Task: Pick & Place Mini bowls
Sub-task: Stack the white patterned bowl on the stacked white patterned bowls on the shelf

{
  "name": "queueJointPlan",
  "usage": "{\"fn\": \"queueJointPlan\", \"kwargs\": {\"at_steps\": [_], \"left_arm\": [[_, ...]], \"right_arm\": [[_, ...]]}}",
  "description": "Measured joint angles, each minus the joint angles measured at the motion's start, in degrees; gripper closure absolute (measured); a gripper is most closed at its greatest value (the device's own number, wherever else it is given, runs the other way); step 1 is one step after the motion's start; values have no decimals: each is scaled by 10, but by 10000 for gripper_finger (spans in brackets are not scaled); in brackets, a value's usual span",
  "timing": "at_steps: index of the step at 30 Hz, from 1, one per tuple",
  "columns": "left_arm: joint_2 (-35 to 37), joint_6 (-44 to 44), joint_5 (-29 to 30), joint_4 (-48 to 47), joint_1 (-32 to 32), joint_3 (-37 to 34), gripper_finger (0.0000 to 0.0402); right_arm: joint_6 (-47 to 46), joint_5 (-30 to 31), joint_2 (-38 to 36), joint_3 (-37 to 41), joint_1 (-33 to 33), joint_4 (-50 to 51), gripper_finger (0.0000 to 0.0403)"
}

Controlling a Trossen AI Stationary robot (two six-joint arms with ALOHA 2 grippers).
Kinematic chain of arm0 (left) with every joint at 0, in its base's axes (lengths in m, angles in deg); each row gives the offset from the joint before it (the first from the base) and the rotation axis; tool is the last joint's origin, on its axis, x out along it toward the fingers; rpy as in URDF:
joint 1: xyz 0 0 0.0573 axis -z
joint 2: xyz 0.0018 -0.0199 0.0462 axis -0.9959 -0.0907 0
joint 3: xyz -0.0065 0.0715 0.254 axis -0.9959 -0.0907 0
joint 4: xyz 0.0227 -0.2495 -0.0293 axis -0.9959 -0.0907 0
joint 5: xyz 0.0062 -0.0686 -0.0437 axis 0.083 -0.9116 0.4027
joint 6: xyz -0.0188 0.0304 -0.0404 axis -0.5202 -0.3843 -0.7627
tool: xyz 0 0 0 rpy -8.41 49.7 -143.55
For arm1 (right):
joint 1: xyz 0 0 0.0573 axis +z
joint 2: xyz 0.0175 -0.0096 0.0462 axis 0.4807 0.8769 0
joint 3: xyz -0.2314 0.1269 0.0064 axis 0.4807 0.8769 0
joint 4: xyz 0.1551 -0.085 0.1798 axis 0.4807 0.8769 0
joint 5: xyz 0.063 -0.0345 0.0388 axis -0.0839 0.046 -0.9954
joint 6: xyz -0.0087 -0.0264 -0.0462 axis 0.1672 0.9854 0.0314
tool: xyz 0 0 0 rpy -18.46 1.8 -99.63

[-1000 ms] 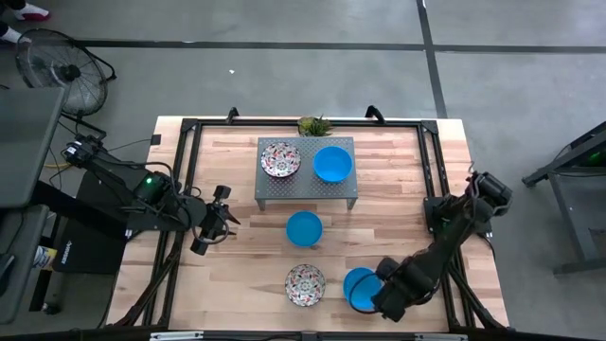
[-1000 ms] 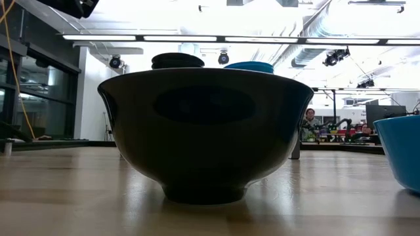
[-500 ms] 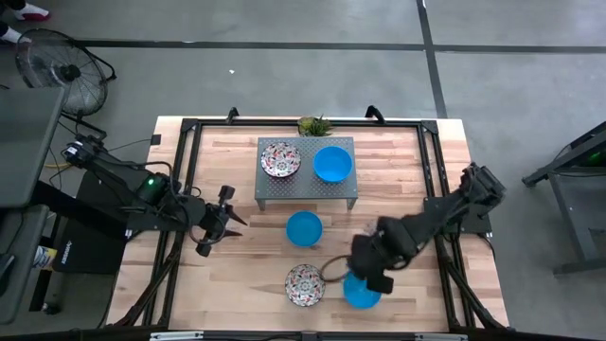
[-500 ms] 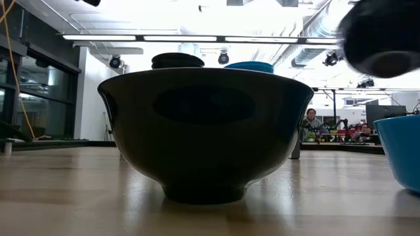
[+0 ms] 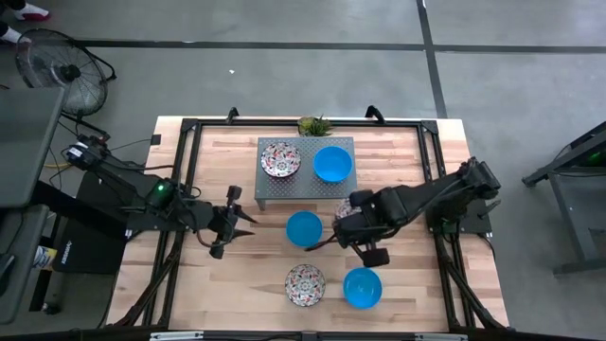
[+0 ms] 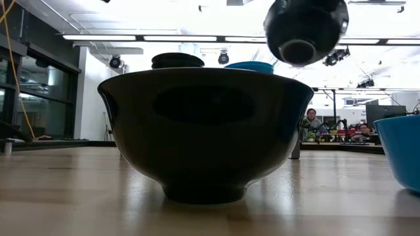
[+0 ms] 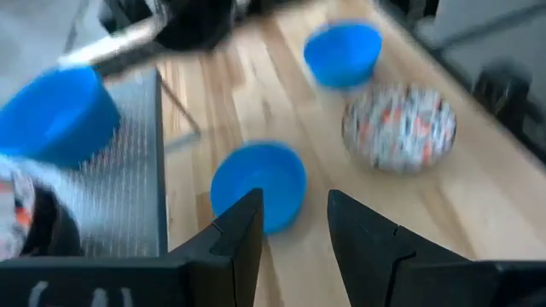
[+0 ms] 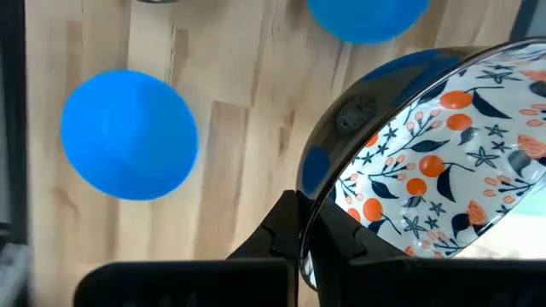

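Right gripper [image 8: 311, 234] clamping floral bowl [image 8: 435, 162] aloft

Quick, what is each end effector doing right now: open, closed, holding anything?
Left end effector: open, holding nothing.
Right end effector: closed on the rim of a white, red-flowered round mini bowl.

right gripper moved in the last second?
Yes. In the high view the right gripper, shut on a floral mini bowl, went from the table's near edge up toward the grey riser, leaving the blue mini bowl behind.
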Motion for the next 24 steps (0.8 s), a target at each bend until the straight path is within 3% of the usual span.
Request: {"fn": "queueJointPlan", "kwargs": {"at_steps": [8,19,24], "left_arm": [[-24,-4,30,165,-11,1,273],[-74,-183,29,263,-114,1,273],[-96,-212,27,316,-152,2,273]], "right_arm": [[186,60,1,-10,0,5,403],[373,295,8,-9,-6,27,403],[429,377,8,-9,-16,31,403]]}}
